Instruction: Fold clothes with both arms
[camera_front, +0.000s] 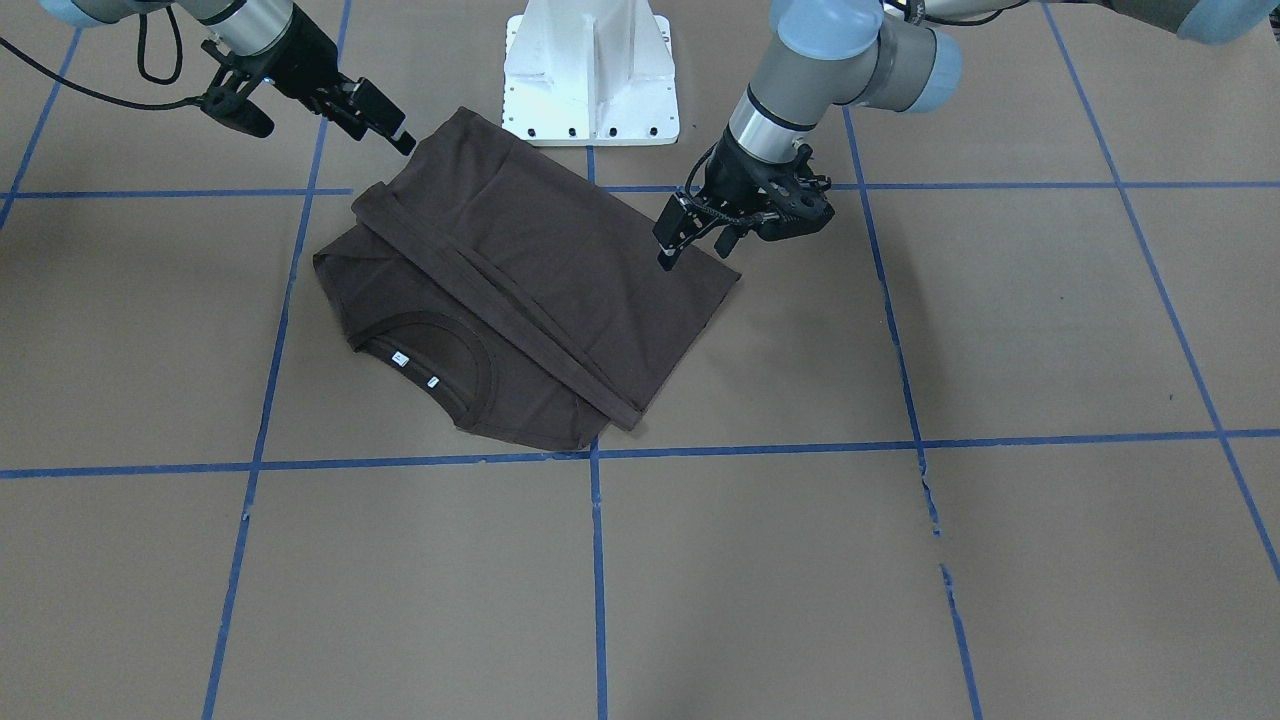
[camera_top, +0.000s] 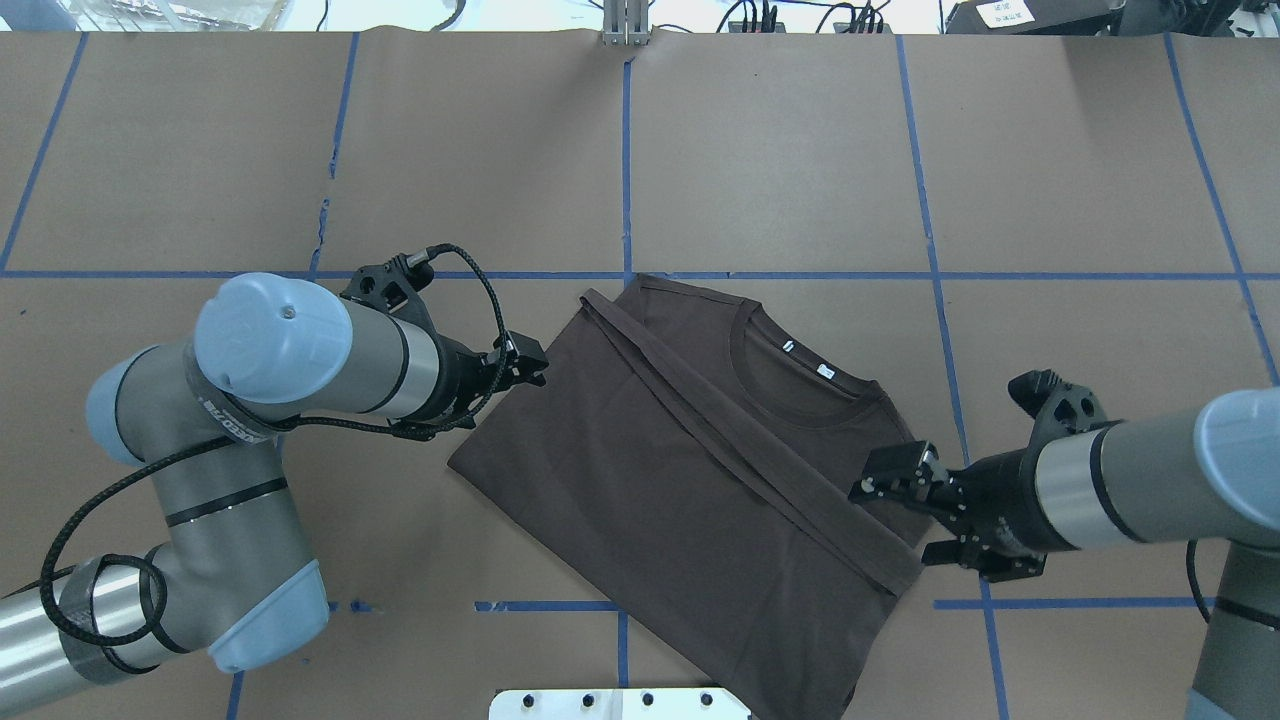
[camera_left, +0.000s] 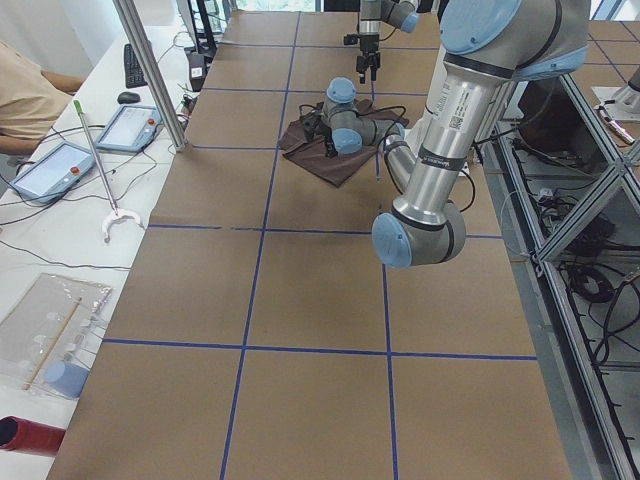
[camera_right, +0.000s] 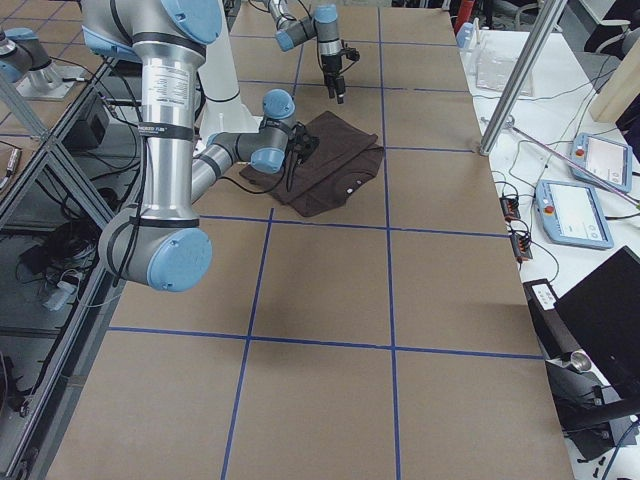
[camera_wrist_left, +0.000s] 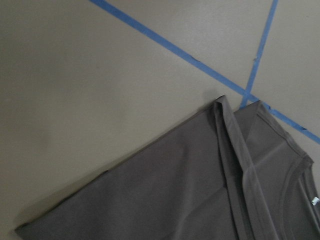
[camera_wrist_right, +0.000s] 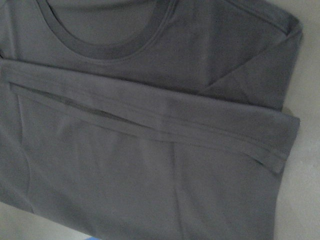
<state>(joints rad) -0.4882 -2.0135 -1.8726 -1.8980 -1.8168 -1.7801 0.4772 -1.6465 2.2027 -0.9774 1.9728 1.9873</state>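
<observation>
I see the T-shirt (camera_top: 700, 470) flat near the middle of the bench (camera_top: 800, 150), sleeves tucked, hem folded up beneath the collar. The left end effector (camera_top: 525, 366) at its 9 o'clock and the right end effector (camera_top: 897, 522) at 4 o'clock are both released and empty. I judge one halving fold remains.

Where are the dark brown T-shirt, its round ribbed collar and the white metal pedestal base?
dark brown T-shirt (camera_top: 620, 470), overhead exterior view, folded-over panel.
round ribbed collar (camera_wrist_right: 102, 50), right wrist-mounted view, middle of band.
white metal pedestal base (camera_front: 590, 70), exterior front-facing view, central rib.
</observation>
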